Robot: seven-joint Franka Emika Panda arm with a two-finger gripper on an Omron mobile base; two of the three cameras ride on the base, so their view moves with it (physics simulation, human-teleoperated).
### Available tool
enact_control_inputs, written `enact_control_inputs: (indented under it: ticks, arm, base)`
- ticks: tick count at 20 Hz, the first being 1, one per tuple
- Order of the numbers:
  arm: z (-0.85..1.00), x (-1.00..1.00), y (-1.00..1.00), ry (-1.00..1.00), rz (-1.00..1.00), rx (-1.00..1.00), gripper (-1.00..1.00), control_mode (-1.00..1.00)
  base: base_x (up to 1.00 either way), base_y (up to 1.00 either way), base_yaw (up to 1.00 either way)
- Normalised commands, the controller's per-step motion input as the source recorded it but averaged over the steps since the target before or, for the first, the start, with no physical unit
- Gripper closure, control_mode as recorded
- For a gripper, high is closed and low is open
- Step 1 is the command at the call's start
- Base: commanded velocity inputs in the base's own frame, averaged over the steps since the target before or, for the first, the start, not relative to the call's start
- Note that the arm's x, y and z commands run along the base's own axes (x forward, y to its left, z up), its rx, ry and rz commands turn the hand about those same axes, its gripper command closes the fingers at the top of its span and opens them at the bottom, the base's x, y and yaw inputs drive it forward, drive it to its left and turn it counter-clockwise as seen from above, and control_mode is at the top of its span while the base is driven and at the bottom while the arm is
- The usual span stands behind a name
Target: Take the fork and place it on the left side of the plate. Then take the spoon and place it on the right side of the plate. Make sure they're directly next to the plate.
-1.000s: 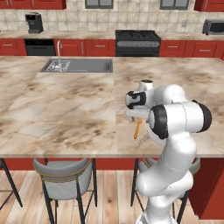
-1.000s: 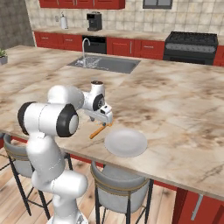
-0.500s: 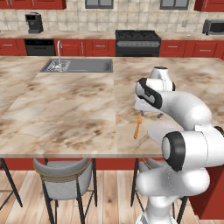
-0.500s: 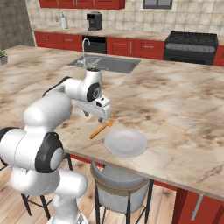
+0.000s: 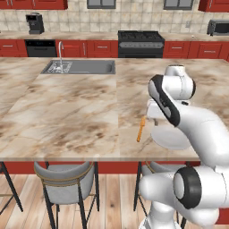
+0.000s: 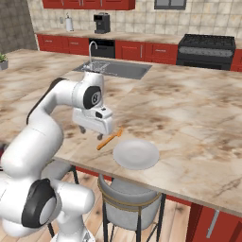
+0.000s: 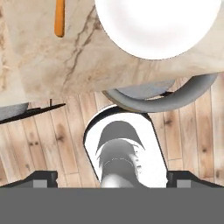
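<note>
The orange fork [image 5: 141, 129] [image 6: 109, 139] lies flat on the marble counter, just left of the round white plate [image 5: 170, 138] [image 6: 136, 154], slanted, with a narrow gap between them. In the hand view one end of the fork [image 7: 59, 17] and the plate [image 7: 157, 26] sit at the top. My gripper [image 6: 90, 133] [image 7: 113, 178] hovers over the counter's front edge, between the fork and the plate from left to right. It is open, its tips far apart and nothing between them. My forearm covers part of the plate in the left base view. The spoon is out of view.
The counter's front edge runs just below the plate. Grey stools [image 5: 67, 172] [image 6: 127, 198] stand under it on the wooden floor. A sink [image 5: 80, 67] [image 6: 116, 69] is set in the far part of the same counter, and a stove [image 5: 139, 38] stands at the back wall.
The arm has swung into a new pose. The hand has risen off the fork and shifted toward the counter's front edge. Fork and plate lie where they were.
</note>
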Motion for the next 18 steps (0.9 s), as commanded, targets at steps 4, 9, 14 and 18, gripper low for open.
enact_control_inputs:
  ticks: [4, 9, 14, 18]
  arm:
    - [0.0, -1.0, 0.03, 0.13, 0.01, 0.0, -1.0, -1.0]
    - [0.02, -0.55, 0.06, -0.02, 0.02, -0.01, -1.0, -1.0]
    - [0.0, 0.0, 0.0, 0.0, 0.0, 0.0, -1.0, -1.0]
    - [0.0, 0.0, 0.0, 0.0, 0.0, 0.0, -1.0, -1.0]
  base:
    - [0.0, 0.0, 0.0]
    - [0.0, 0.0, 0.0]
    - [0.0, 0.0, 0.0]
    - [0.0, 0.0, 0.0]
